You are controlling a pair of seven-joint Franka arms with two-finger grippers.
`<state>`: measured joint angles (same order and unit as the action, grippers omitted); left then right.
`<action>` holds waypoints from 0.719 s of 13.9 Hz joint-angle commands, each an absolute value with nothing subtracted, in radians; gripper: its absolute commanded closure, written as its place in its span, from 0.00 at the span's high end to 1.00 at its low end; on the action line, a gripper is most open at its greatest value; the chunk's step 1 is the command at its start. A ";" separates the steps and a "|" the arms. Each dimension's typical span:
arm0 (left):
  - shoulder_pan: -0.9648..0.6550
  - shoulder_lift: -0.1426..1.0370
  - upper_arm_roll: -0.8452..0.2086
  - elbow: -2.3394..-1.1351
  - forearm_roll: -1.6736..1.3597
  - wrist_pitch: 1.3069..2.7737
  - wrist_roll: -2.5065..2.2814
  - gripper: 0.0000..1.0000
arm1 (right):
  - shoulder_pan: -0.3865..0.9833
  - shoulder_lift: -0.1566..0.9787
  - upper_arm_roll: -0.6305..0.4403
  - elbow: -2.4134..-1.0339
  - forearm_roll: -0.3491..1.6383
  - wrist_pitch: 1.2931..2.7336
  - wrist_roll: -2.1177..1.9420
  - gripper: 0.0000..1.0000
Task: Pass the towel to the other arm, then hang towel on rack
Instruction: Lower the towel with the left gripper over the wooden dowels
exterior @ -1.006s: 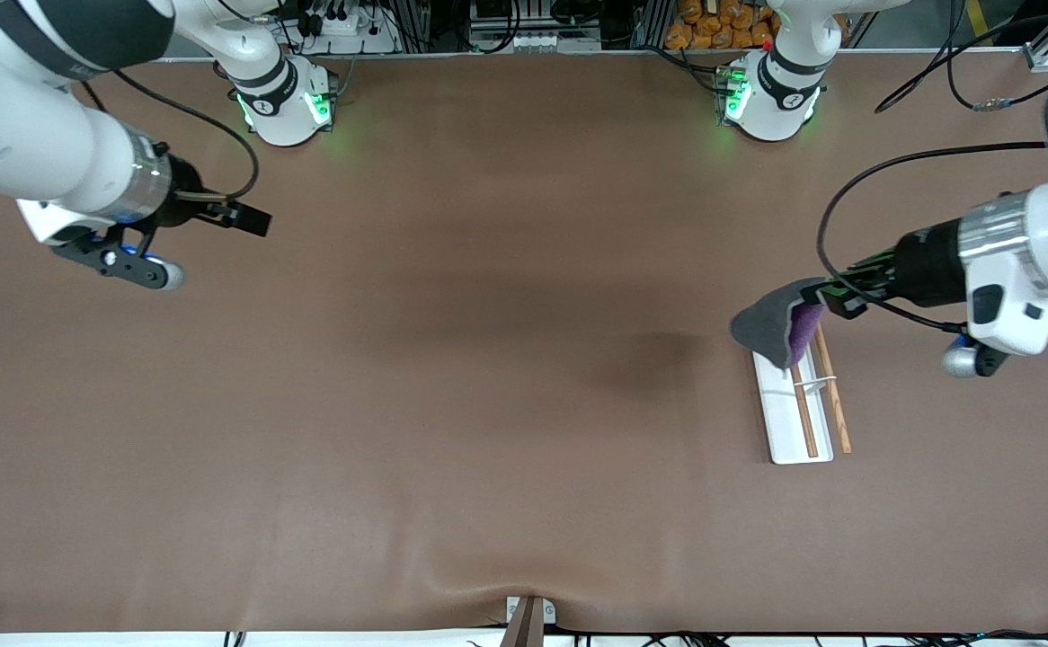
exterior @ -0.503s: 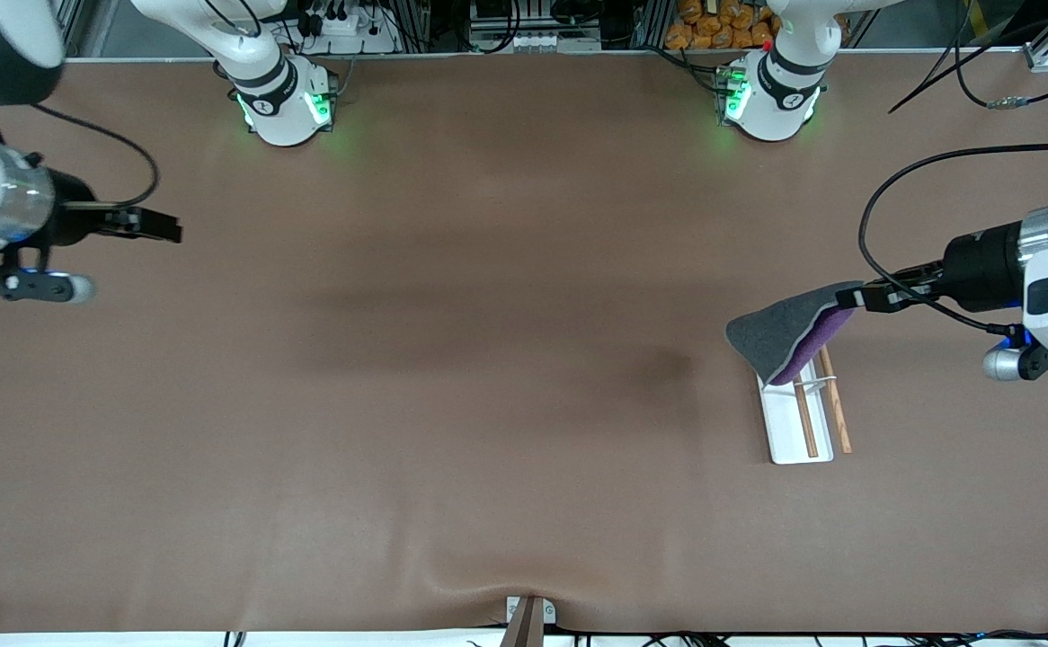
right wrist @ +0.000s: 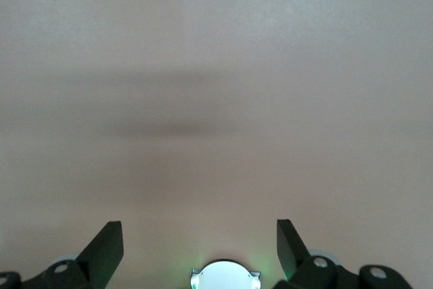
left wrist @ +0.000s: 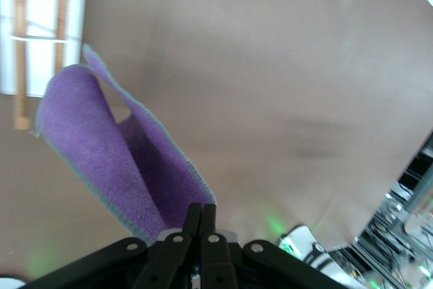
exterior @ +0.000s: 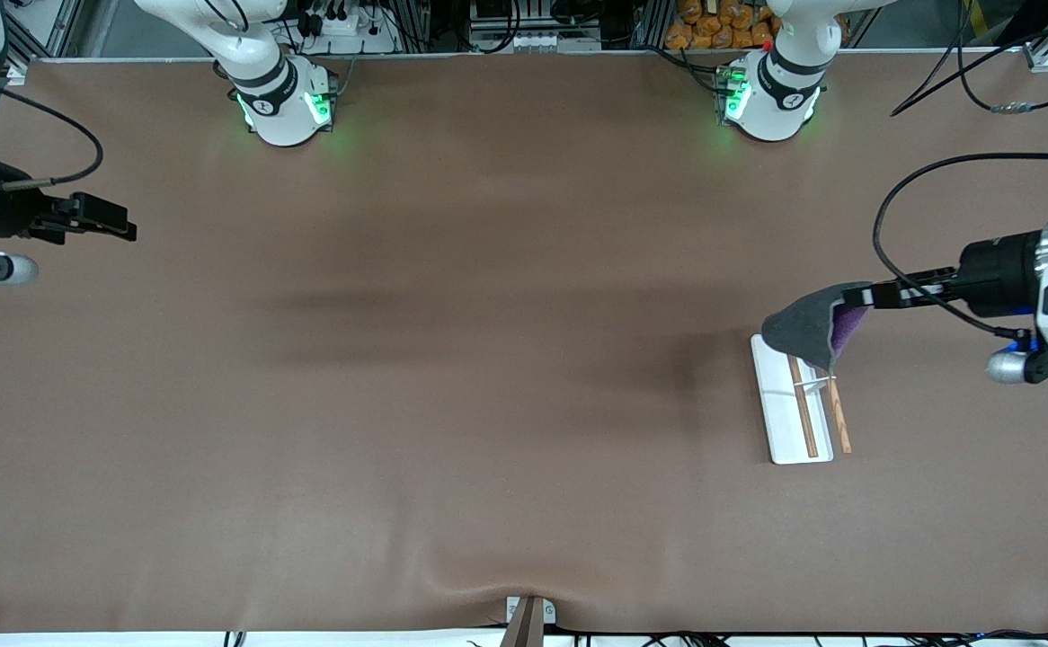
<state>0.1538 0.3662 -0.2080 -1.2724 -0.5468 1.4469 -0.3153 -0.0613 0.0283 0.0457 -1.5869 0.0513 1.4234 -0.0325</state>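
The towel (exterior: pixel 810 325), pinched at one corner by the left hand (exterior: pixel 865 295), was held above the rack (exterior: pixel 796 404) end farther from the front camera, bunched tighter than half a second earlier and shifted toward the left arm's end. The right hand (exterior: pixel 119 229), fingers spread, had been withdrawn to the table (exterior: pixel 488 359) edge.

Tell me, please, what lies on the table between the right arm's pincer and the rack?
Nothing: in the front view only bare brown table stretches from the open right pincer to the rack.
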 commanded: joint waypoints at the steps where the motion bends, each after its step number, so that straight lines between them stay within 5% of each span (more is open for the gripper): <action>1: 0.118 0.400 -0.215 -1.270 -0.610 1.520 -0.256 0.00 | -0.072 -0.066 0.061 -1.707 0.031 1.482 -0.049 1.00; 10: 0.107 0.428 -0.206 -1.279 -0.554 1.526 -0.092 0.00 | -0.060 -0.026 0.069 -1.599 0.032 1.479 -0.040 1.00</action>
